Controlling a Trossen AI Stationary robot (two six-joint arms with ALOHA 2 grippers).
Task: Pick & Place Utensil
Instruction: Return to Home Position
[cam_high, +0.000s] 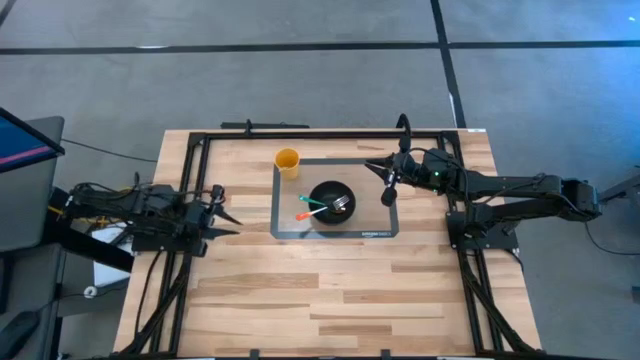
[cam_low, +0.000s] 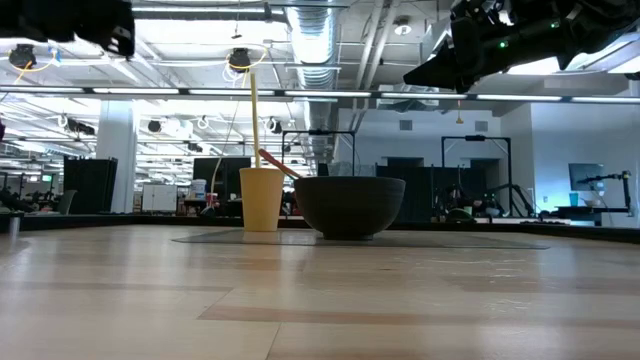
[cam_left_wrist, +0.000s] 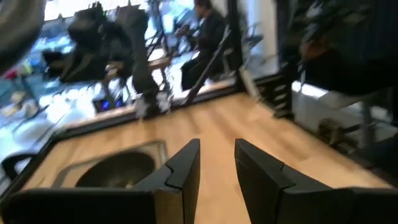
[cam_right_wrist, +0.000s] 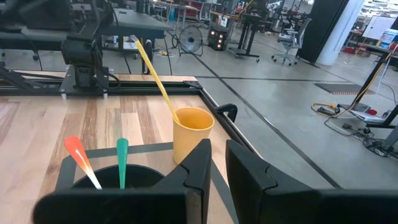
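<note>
A black bowl (cam_high: 331, 198) (cam_low: 349, 205) stands on a grey mat (cam_high: 375, 225). Leaning in it are an orange-handled utensil (cam_right_wrist: 78, 155) and a green-handled utensil (cam_right_wrist: 122, 158). A yellow cup (cam_high: 287, 160) (cam_right_wrist: 193, 134) stands at the mat's far left corner, and a long yellow utensil (cam_right_wrist: 155, 74) (cam_low: 254, 120) leans on its rim. My right gripper (cam_high: 383, 180) (cam_right_wrist: 218, 155) hovers above the mat's right edge, holding nothing, with a narrow gap between its fingers. My left gripper (cam_high: 218, 210) (cam_left_wrist: 217, 162) is moving, open, near the table's left edge.
A black frame (cam_high: 240, 132) runs along the table's far, left and right edges. Bare wood (cam_high: 320, 290) lies between the mat and the near edge. People and equipment show in the room beyond the table.
</note>
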